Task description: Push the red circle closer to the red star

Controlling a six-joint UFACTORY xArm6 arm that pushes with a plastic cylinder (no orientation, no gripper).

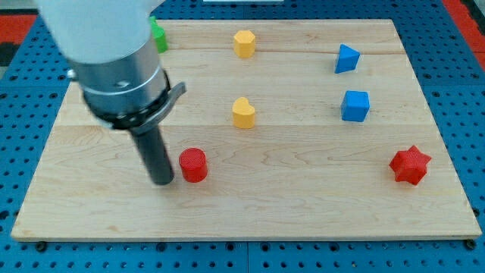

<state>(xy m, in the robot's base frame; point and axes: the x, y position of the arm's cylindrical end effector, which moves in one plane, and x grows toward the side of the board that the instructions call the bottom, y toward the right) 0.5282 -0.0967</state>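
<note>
The red circle [193,164] stands on the wooden board, left of the middle, low in the view. The red star [410,164] lies near the board's right edge at about the same height. My tip [164,182] rests on the board just left of the red circle, very close to it or touching it. The rod and the arm's grey body rise toward the view's top left and hide part of the board there.
A yellow heart-like block [242,113] sits mid-board, a yellow hexagon-like block [244,43] near the top. A blue cube [355,105] and a blue triangular block [346,58] sit at the right. A green block [158,36] peeks out beside the arm.
</note>
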